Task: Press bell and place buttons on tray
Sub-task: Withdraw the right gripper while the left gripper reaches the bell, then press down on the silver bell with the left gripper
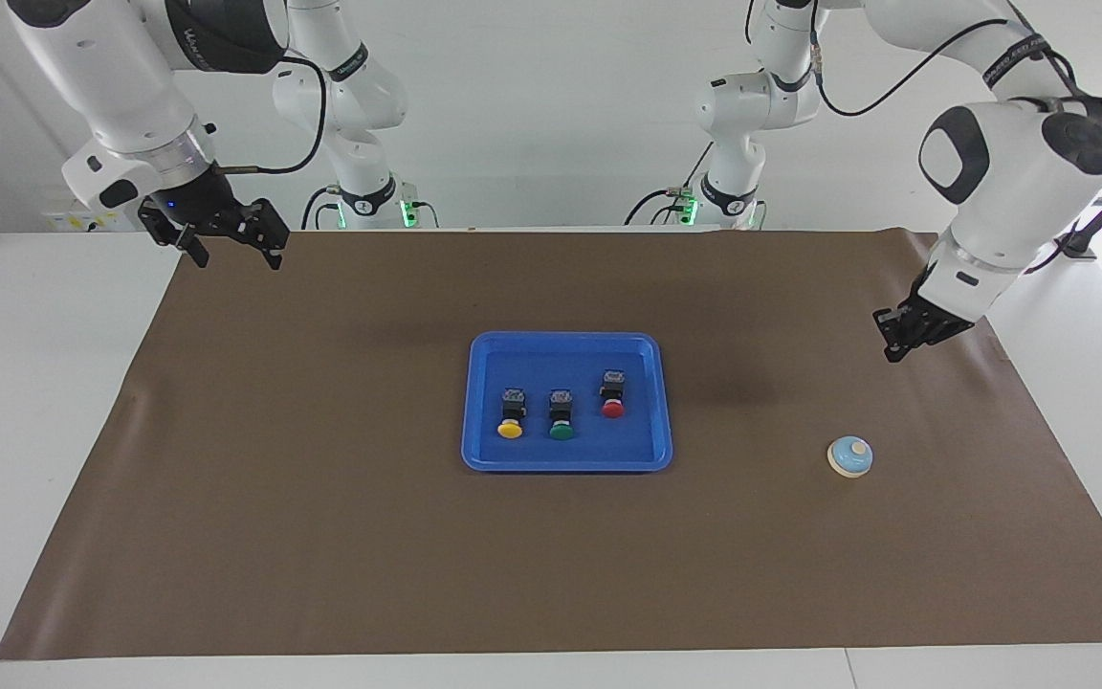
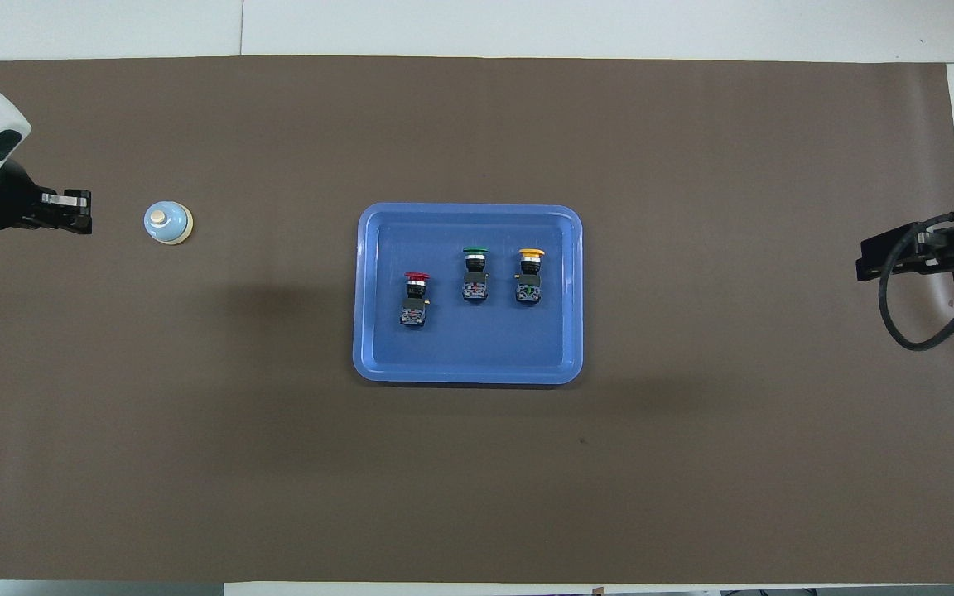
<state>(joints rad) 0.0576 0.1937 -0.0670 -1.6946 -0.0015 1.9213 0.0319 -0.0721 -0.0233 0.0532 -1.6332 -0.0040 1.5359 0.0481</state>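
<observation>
The blue tray (image 1: pixel 532 359) lies in the middle of the brown mat and also shows in the overhead view (image 2: pixel 460 348). Three buttons lie on it: yellow (image 1: pixel 511 421) (image 2: pixel 529 269), green (image 1: pixel 561 421) (image 2: pixel 474 269) and red (image 1: pixel 612 400) (image 2: pixel 415 294). The bell (image 1: pixel 849 456) (image 2: pixel 167 223) stands on the mat toward the left arm's end of the table. My left gripper (image 1: pixel 893 352) (image 2: pixel 79 213) is shut and empty, over the mat beside the bell and apart from it. My right gripper (image 1: pixel 235 254) (image 2: pixel 864 263) is open and empty, raised over the mat's edge at the right arm's end.
The brown mat (image 1: pixel 321 536) covers most of the white table (image 1: pixel 34 383). A black cable (image 2: pixel 899 323) hangs from the right arm's wrist.
</observation>
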